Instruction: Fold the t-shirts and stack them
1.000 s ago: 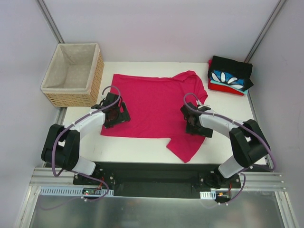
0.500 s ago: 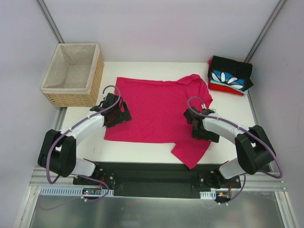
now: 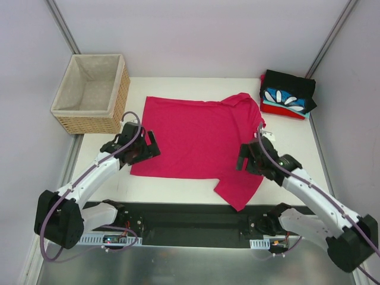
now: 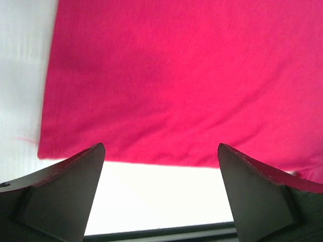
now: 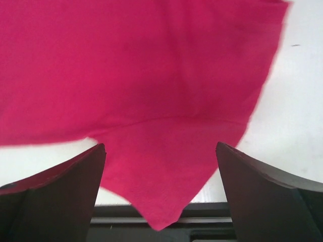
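White tabletop (image 3: pixel 178 189) between pale walls carries a magenta-pink t-shirt (image 3: pixel 196 133) spread flat at its middle, one sleeve trailing toward the near edge. A pile of folded shirts (image 3: pixel 288 95), black over blue with white petals over red, sits at the far right corner, and a lined wicker basket (image 3: pixel 122 89) stands off the far left corner. The left gripper (image 3: pixel 151 145) hangs at the shirt's left hem by its near corner, fingers spread wide and holding nothing, and the right gripper (image 3: pixel 242 158) hangs over the shirt's right side by the near sleeve, equally wide open and empty.
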Controlling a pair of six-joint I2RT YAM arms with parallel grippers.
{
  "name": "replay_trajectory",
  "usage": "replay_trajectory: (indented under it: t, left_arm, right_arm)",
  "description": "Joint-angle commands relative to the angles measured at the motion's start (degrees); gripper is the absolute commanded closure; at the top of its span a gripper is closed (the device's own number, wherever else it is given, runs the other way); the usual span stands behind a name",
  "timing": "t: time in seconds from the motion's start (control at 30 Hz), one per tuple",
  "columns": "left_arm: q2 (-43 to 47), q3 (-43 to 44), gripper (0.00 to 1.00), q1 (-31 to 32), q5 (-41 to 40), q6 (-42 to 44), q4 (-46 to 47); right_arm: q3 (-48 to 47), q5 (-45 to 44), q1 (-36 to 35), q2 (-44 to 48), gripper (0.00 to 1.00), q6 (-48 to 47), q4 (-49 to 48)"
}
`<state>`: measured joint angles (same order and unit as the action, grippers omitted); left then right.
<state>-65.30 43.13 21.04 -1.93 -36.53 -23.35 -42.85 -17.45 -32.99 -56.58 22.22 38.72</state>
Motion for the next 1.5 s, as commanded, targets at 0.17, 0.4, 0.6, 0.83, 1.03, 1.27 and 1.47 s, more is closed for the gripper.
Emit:
replay_trajectory:
  t: [0.17, 0.4, 0.6, 0.83, 1.03, 1.27, 1.47]
  left_arm:
    - [6.2, -9.3, 0.50, -1.9, 5.8, -3.4, -2.5]
    - [14.9, -14.9, 0.64, -9.5, 6.0, -6.2, -1.8]
    - [17.0, -16.9, 0.46, -14.8, 6.0, -6.0, -3.2]
    - [12.7, -18.3, 0.41, -16.4, 5.4, -5.8, -2.4]
    - [11.1, -20.0, 0.42, -18.0, 4.7, -5.7, -0.2]
    - [8.0, -20.6, 0.49, -19.7, 4.3, -6.3, 3.6]
    - [5.9, -21.3, 0.56, -20.2, 3.6, -6.5, 5.3]
  right_arm:
    - [7.1, 12.4, -1.4, 15.4, 0.05, -5.8, -2.5]
    - [6.7, 12.4, -1.4, 15.1, 0.05, -6.7, -1.9]
    - [7.5, 12.9, -1.4, 14.3, 0.05, -6.6, -2.7]
    - [8.5, 12.9, -1.5, 15.2, 0.05, -6.5, -2.8]
    - [8.9, 12.7, -1.4, 15.5, 0.05, -6.1, -2.9]
    - [9.4, 13.0, -1.4, 15.7, 0.05, -6.1, -3.0]
    - [9.4, 12.7, -1.4, 15.8, 0.05, -6.3, -2.7]
